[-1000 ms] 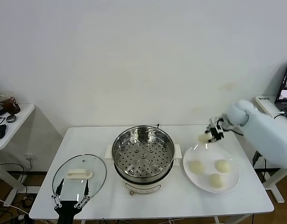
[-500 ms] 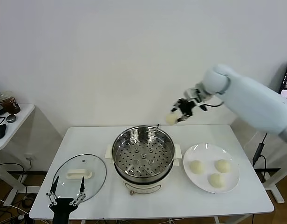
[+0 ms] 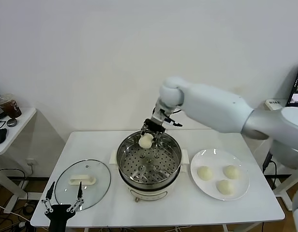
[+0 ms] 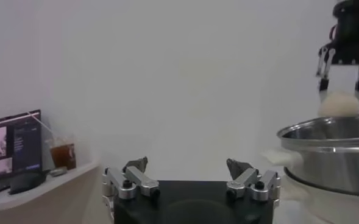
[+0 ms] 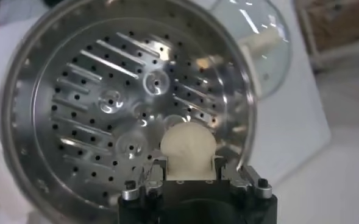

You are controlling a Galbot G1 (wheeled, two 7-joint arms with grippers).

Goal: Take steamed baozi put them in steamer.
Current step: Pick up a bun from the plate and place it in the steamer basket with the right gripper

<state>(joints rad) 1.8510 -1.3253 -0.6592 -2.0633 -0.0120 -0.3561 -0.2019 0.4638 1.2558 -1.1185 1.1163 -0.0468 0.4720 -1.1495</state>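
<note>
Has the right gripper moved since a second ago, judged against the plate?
Yes. The right gripper, shut on a baozi, has swung from above the plate toward the robot's left and now hangs over the steamer.

A round glass lid (image 3: 82, 182) with a cream handle lies flat on the white surface (image 3: 91, 145), just ahead of the left arm's jaws. A white plate (image 3: 213, 159) sits on the same surface, below and well off to the right arm's side of its jaws. Beyond the left jaws, a side desk (image 3: 11, 130) carries what looks like an iced drink cup (image 3: 9, 106).
</note>
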